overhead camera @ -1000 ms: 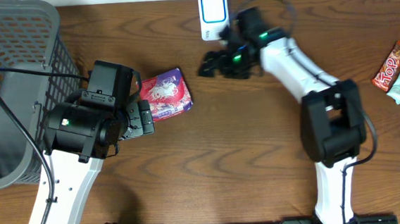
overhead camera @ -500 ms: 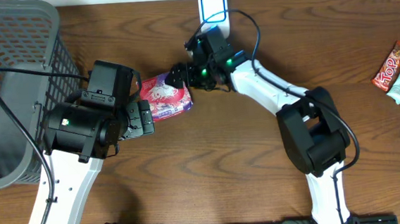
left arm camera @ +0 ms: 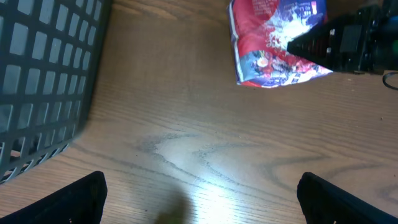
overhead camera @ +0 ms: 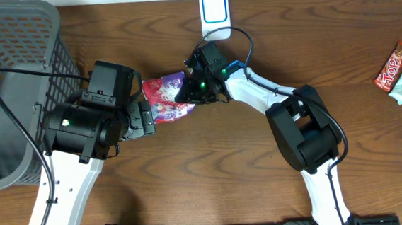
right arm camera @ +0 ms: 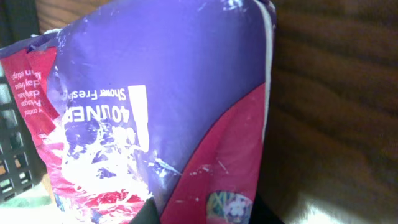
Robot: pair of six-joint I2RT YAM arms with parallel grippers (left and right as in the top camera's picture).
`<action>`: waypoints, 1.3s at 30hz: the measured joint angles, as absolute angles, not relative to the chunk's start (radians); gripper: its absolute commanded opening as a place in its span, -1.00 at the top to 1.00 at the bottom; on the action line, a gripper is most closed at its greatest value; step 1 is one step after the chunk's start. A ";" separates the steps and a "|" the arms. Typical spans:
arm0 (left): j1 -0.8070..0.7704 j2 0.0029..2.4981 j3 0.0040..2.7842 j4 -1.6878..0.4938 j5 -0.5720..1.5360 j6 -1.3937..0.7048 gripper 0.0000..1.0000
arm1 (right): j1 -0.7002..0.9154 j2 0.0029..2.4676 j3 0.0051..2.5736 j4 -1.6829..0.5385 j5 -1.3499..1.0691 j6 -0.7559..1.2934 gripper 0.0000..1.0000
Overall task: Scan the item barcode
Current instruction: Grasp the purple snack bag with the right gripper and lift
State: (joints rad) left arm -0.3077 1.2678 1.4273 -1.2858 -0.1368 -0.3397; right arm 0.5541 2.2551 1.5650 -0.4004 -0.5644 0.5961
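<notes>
1. On the counter (overhead camera: 220,182), between the arms, lies the pouch (overhead camera: 163,101); right end effector (overhead camera: 187,93) pinches its edge, left end effector (left arm camera: 202,193) stands open.
2. Step: grasp; next, present barcode to scanner (overhead camera: 214,11).

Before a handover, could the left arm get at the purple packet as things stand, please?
Probably yes: the open left gripper faces the packet with bare table between, but the right gripper clamps its far edge.

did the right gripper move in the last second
Yes. The right gripper went left in the overhead view, away from the white scanner, onto the purple packet.
</notes>
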 measured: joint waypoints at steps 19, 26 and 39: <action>-0.308 1.268 1.427 -1.286 -0.137 -0.340 -0.96 | 0.608 2.061 1.562 -0.996 0.073 0.421 0.98; -0.308 1.268 1.427 -1.286 -0.137 -0.340 -0.96 | 0.609 2.000 1.586 -1.189 0.538 0.548 0.98; -0.308 1.268 1.427 -1.286 -0.137 -0.340 -0.96 | 0.587 2.039 1.605 -1.181 0.916 0.714 0.86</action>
State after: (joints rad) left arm -0.3077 1.2678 1.4273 -1.2858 -0.1368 -0.3397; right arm 0.5869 2.0388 1.6047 -1.1809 0.9165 0.7139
